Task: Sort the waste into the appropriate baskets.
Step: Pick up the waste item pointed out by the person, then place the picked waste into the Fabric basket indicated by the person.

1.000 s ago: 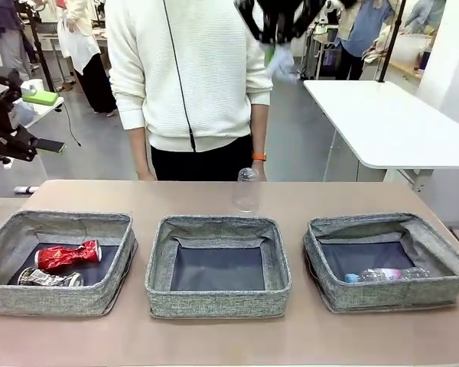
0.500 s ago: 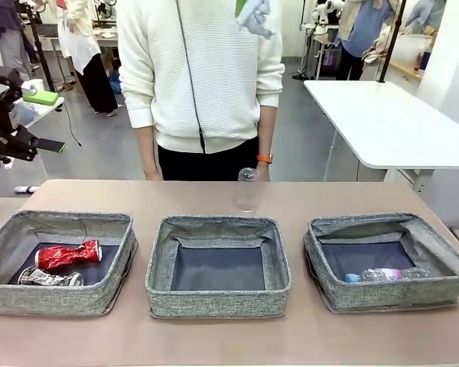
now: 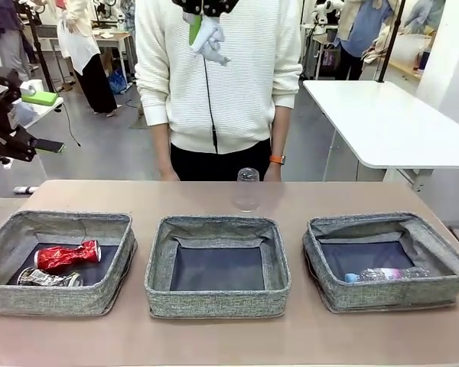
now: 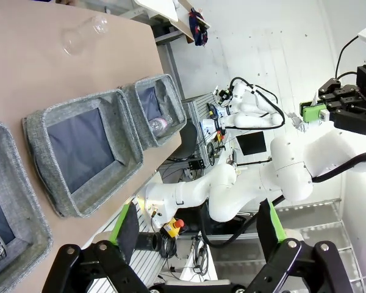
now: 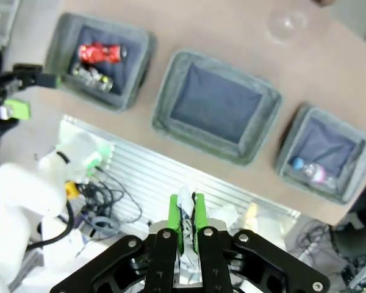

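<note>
1. Right end effector [image 5: 184,206]: the fingers are narrowed onto the crumpled white paper wad [image 3: 212,38], which is clamped between the green pads. The end effector is held high above the surface [image 3: 214,336]. In the front view the wad appears at the top of the picture, in front of the white sweater of the person [image 3: 237,92] standing at the far side.

2. Left end effector [image 4: 195,220]: the fingers are spread wide, with nothing between the pads.

3. Baskets: three grey woven baskets stand in a row on the surface.
- Left basket [image 3: 53,300]: contains the crushed red can [image 3: 67,254] and, just nearer, the crushed dark printed can [image 3: 50,278]. Both lie on their sides.
- Middle basket [image 3: 218,300]: the dark lining is bare.
- Right basket [image 3: 390,294]: contains the clear plastic bottle [image 3: 386,274], which lies on its side along the near wall with its blue cap to the left.

4. Clear plastic cup [image 3: 246,191]: rests on the surface just beyond the far rim of the middle basket, in front of the person. Which end is up cannot be determined.
</note>
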Robot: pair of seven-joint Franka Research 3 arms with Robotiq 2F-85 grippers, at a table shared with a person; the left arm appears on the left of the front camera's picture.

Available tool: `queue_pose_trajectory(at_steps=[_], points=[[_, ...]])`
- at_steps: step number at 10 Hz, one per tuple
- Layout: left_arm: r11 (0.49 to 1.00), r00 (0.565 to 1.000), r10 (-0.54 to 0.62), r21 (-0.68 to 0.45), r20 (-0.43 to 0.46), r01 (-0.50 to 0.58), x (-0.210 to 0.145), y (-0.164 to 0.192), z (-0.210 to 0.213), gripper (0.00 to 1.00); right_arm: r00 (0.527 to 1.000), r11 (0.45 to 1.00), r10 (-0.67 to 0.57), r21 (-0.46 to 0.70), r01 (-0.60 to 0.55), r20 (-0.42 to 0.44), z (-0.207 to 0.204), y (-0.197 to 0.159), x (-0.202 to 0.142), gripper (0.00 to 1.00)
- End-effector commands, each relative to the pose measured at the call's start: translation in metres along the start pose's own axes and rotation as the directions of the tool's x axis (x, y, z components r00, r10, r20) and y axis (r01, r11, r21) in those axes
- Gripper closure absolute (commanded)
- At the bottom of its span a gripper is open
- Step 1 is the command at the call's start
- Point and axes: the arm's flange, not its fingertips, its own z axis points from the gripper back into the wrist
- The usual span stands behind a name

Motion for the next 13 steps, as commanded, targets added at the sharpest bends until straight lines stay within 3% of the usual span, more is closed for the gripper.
queue_pose_trajectory(at_steps=[1, 2, 13], points=[[1.000, 1.000, -0.020, -0.021, 0.007, 0.020, 0.000, -0.001, 0.000, 0.00, 1.000, 1.000, 0.022, 0.002, -0.022, -0.002, 0.028, 0.001, 0.018, 0.91], [1.000, 1.000, -0.020, -0.021, 0.007, 0.020, 0.000, -0.001, 0.000, 0.00, 1.000, 1.000, 0.000, 0.000, 0.000, 0.000, 0.000, 0.000, 0.000, 0.91], [1.000, 1.000, -0.020, -0.021, 0.007, 0.020, 0.000, -0.001, 0.000, 0.00, 1.000, 1.000, 0.000, 0.000, 0.000, 0.000, 0.000, 0.000, 0.000, 0.91]])
